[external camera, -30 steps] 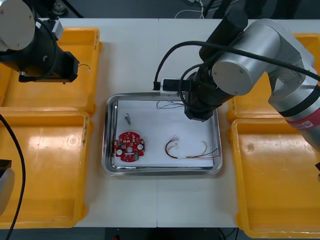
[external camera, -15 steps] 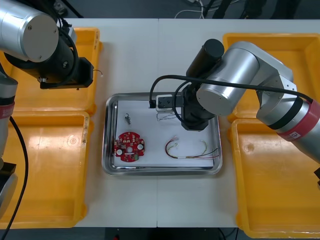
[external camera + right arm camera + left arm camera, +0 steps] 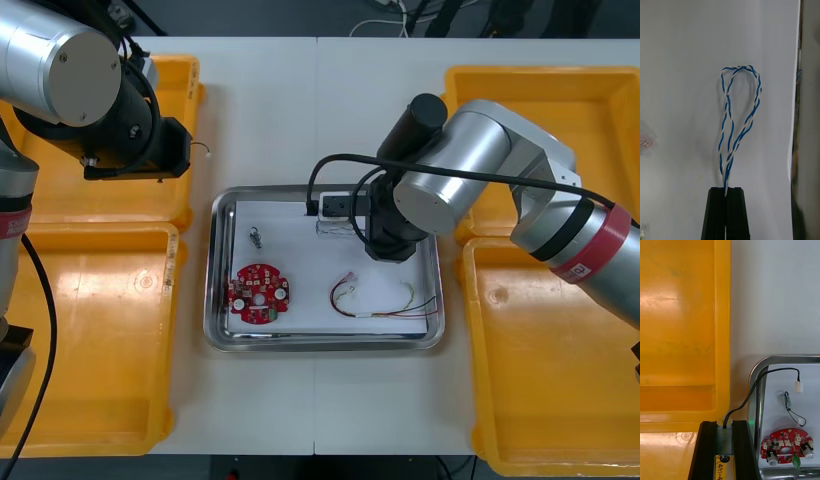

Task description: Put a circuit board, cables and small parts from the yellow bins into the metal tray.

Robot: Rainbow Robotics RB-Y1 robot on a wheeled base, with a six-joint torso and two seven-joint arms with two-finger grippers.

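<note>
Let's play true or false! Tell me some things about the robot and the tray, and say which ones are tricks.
1. The red circuit board lies in the metal tray. True.
2. The left gripper is open and empty. False: it is shut on the metal end of a black cable.
3. The right gripper pinches a blue and white cable. True.
4. The red and yellow cable lies in a yellow bin. False: it lies in the tray.

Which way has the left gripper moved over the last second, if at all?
Yes. The left gripper, shut on the black cable, has shifted closer to the metal tray, toward its left rim.
</note>
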